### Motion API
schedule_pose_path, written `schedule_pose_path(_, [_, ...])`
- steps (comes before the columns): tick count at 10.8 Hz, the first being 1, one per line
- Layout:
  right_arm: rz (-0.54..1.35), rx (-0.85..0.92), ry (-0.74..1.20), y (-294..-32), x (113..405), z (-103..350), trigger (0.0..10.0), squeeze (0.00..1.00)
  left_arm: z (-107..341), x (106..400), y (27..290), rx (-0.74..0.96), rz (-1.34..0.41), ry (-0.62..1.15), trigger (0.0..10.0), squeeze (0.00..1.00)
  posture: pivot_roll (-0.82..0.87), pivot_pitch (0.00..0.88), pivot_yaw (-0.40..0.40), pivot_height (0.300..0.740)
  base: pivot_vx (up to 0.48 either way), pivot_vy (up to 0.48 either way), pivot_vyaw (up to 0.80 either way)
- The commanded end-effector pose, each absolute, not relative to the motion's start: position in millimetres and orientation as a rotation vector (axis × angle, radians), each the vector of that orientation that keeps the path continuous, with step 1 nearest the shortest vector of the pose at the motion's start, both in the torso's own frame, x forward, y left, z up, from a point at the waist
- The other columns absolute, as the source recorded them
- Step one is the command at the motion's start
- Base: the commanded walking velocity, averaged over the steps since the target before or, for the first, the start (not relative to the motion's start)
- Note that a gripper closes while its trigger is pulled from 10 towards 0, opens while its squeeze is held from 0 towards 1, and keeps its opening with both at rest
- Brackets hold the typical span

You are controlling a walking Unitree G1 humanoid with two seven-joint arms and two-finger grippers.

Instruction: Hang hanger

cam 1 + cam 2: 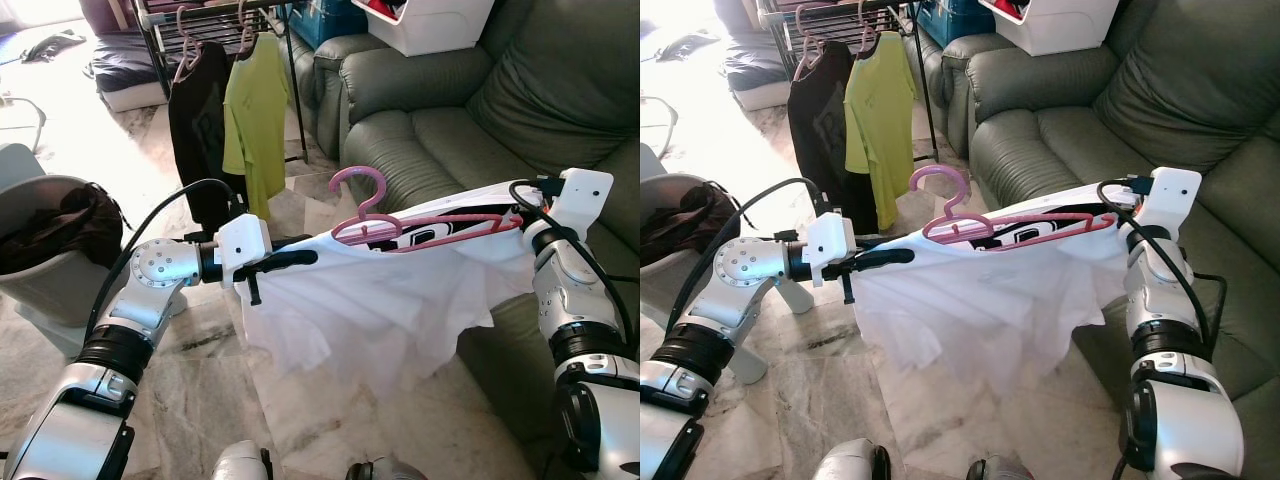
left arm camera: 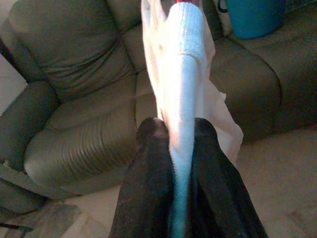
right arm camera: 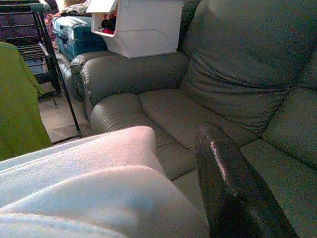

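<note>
Hanger (image 1: 400,222), pink, rides inside a white shirt (image 1: 370,300) stretched between both arms, hook up for the rack (image 1: 200,20); left gripper (image 2: 181,148) pinches the fabric; right gripper (image 3: 198,198) probably clamps the other shoulder, though cloth hides it.

Head stereo pair looked forward and down, both eyes sharing the green sofa (image 1: 470,120), left wrist camera close along its fingers (image 2: 148,188), right wrist camera faced the sofa beyond its finger (image 3: 233,188).
</note>
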State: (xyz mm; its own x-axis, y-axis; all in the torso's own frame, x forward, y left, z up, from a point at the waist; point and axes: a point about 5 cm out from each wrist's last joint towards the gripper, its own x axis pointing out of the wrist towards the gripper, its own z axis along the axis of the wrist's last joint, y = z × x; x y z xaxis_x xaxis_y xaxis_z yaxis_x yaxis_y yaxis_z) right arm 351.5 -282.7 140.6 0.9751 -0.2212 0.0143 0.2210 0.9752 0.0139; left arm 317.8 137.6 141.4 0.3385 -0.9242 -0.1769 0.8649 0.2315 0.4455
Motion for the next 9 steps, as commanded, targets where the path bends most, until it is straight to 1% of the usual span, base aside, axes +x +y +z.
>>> schedule_pose_path(1, [-0.395, 0.022, -0.111, -326, 343, 171, 0.0, 0.00, 134, 317, 168, 0.538, -1.171, -0.045, 0.0, 0.00, -0.04, 0.011, -0.029, 0.740, 0.000, 0.000, 0.00])
schedule_pose_path(5, [-0.395, 0.022, -0.111, -326, 343, 171, 0.0, 0.00, 134, 317, 168, 0.538, -1.171, -0.045, 0.0, 0.00, -0.04, 0.011, -0.029, 0.740, 0.000, 0.000, 0.00])
schedule_pose_path(6, [-0.135, -0.036, -0.078, -275, 356, 156, 0.0, 0.00, 108, 334, 184, 0.478, -0.768, 0.065, 0.0, 0.00, -0.05, 0.003, -0.032, 0.740, 0.000, 0.000, 0.00])
schedule_pose_path(7, [-0.021, -0.060, -0.066, -252, 359, 150, 0.0, 0.00, 98, 340, 193, 0.457, -0.574, 0.105, 0.0, 0.00, -0.04, 0.001, -0.035, 0.740, 0.000, 0.000, 0.00])
schedule_pose_path(8, [-0.023, -0.050, -0.061, -253, 359, 150, 0.0, 0.00, 101, 344, 197, 0.441, -0.520, 0.110, 0.0, 0.00, -0.04, 0.000, -0.037, 0.740, 0.000, 0.000, 0.00])
schedule_pose_path(9, [-0.010, -0.043, -0.067, -251, 360, 151, 0.0, 0.00, 100, 344, 197, 0.445, -0.509, 0.112, 0.0, 0.00, -0.04, 0.000, -0.037, 0.740, 0.000, 0.000, 0.00])
